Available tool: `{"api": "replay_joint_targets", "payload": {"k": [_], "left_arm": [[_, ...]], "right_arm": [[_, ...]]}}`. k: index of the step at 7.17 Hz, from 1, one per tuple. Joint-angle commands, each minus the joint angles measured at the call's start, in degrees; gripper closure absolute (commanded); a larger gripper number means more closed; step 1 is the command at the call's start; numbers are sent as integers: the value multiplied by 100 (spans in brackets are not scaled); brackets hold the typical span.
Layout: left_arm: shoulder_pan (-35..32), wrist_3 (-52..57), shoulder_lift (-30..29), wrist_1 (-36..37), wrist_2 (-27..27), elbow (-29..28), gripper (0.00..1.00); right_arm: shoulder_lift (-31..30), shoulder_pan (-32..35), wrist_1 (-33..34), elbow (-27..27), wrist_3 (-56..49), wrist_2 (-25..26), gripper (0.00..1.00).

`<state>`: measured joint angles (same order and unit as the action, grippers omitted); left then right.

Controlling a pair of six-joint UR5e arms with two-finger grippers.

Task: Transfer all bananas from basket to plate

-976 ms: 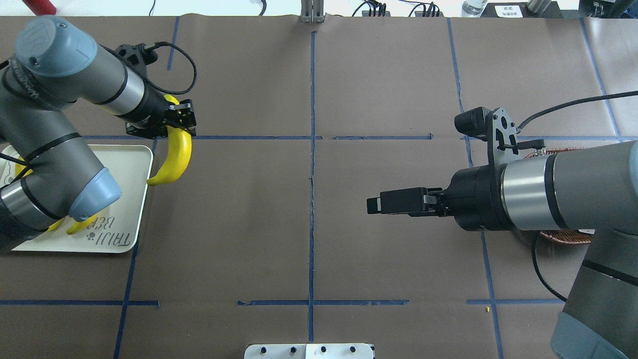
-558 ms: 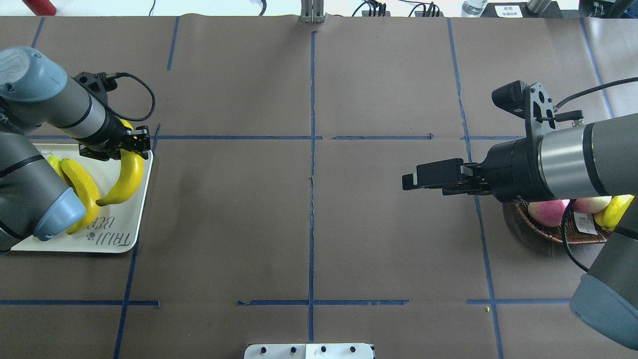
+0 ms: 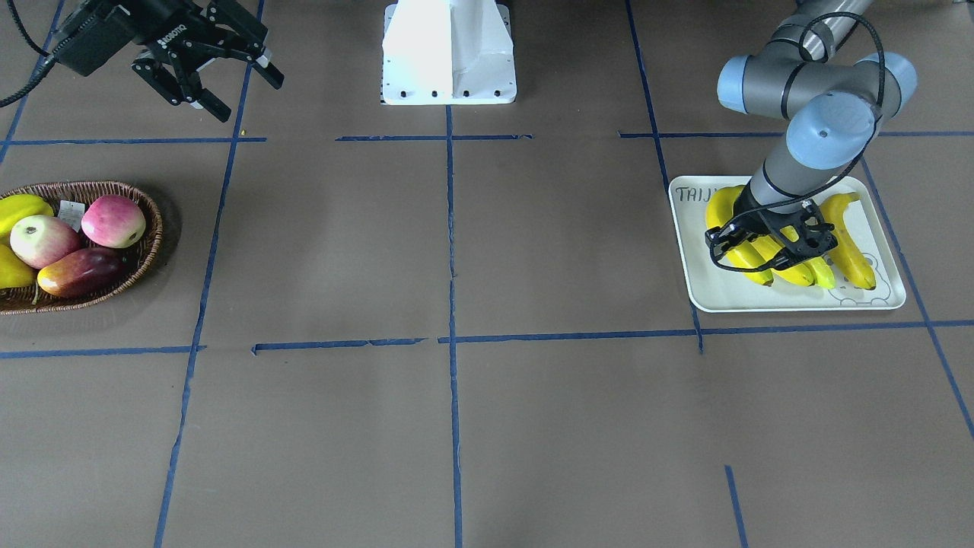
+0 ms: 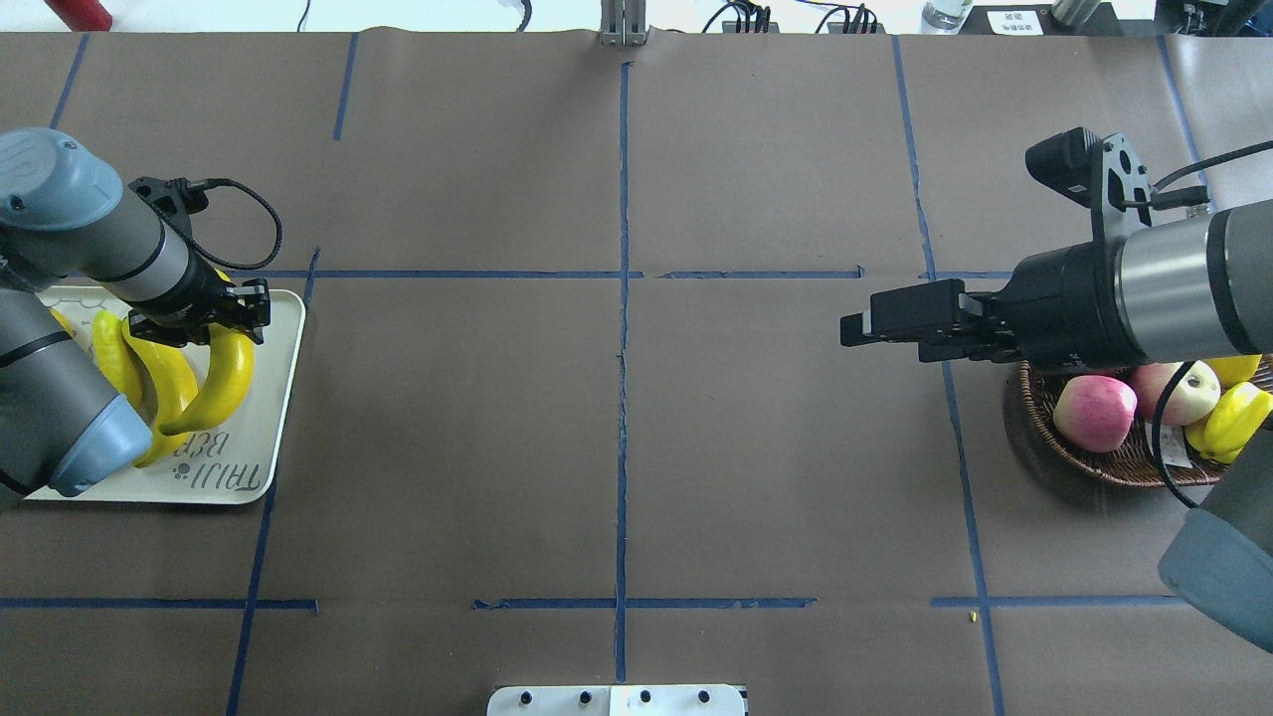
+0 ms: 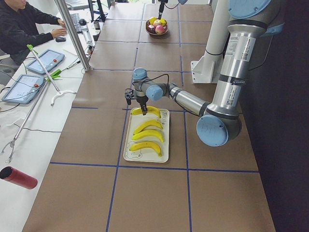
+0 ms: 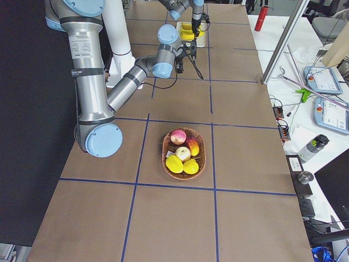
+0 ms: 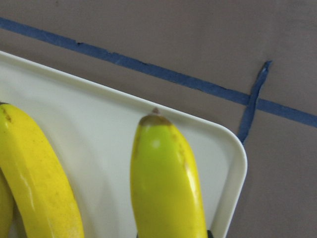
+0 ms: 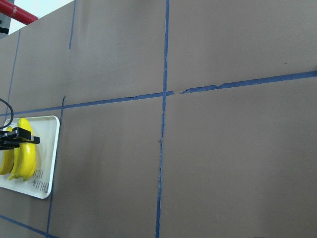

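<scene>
My left gripper [image 4: 235, 316] is shut on the far end of a yellow banana [image 4: 227, 383] and holds it low over the plate [image 4: 271, 438], by its right rim. The left wrist view shows that banana [image 7: 166, 188] close above the white plate [image 7: 99, 124]. I cannot tell whether it touches. Three more bananas [image 4: 164, 383] lie side by side on the plate to its left. All show in the front view [image 3: 848, 247]. My right gripper [image 3: 249, 97] is open and empty, in the air left of the wicker basket [image 4: 1084, 467]. No banana shows in the basket [image 3: 148, 247].
The basket holds pink-red apples [image 4: 1094, 413], rounder yellow fruits [image 4: 1228, 423] and a dark red fruit [image 3: 80, 272]. The white robot base [image 3: 449, 53] stands at the table's near edge. An operator [image 5: 24, 29] sits at a side bench with tablets.
My left arm has carried the banana left from beside the plate to over it and lowered it next to the other bananas. My right arm has drawn back right, uncovering the basket.
</scene>
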<state>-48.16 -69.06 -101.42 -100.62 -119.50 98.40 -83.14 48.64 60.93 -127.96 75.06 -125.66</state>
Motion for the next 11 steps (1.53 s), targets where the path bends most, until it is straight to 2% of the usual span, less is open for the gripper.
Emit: {"api": "replay_joint_targets", "payload": {"k": [1, 2, 3, 5, 6, 7, 8, 9, 11], "left_arm": [[18, 7, 34, -45, 6, -40, 12], [26, -10, 17, -54, -3, -49, 1], [26, -2, 17, -55, 6, -32, 1], [9, 7, 26, -46, -64, 178, 1], [-52, 42, 43, -28, -12, 554, 1], [-262, 582, 313, 15, -11, 1062, 1], [-629, 1092, 342, 181, -55, 1215, 1], [-720, 1236, 351, 278, -55, 1277, 1], [-843, 869, 342, 279, -46, 1216, 1]], "right_arm": [[-79, 347, 7, 69, -141, -274, 0], [-80, 427, 7, 174, -350, -274, 0], [-89, 549, 15, 288, -500, -292, 0], [-89, 1206, 24, 727, -1166, -834, 0], [-115, 1514, 311, 912, -1752, -950, 0], [-254, 1830, 1037, 931, -2977, -951, 0], [-325, 2164, 1923, 940, -4346, -951, 0], [-543, 2672, 2427, 1018, -5604, -951, 0], [-712, 3622, 3141, 1386, -7480, -1065, 0]]}}
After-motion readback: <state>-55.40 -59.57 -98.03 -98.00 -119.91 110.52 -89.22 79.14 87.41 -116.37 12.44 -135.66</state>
